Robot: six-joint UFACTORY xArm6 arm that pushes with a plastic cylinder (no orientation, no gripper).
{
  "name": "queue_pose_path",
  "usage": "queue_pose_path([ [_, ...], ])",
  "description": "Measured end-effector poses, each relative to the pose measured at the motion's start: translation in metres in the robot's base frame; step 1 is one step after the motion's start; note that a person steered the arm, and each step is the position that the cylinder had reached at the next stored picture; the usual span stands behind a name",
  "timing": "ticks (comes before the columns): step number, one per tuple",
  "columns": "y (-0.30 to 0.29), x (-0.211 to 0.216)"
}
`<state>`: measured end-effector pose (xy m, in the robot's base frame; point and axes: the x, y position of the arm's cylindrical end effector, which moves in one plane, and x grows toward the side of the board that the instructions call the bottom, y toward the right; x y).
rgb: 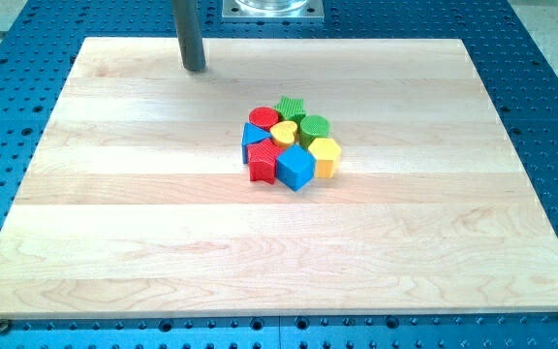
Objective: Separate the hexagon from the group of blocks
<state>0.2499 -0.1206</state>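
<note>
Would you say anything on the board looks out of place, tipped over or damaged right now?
Nothing stands out. The blocks sit in one tight cluster near the board's middle, the yellow hexagon on its right edge, none visibly damaged. My tip is well apart, toward the view's upper left.

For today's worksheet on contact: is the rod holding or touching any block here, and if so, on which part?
Nothing is held. My tip stands alone near the view's top, well apart from the cluster, up and left of the red cylinder. The yellow hexagon is untouched.

The blocks are red [263, 118], green [290, 107], yellow [283, 133] and blue [295, 167]. The table [114, 223] is light wood with stripes. My tip [194, 68] is dark grey.
</note>
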Motion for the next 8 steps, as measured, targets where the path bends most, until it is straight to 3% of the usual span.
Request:
queue_pose_path([
  [5,-0.013,-0.017],
  [7,0.06,-0.003],
  [8,0.174,0.034],
])
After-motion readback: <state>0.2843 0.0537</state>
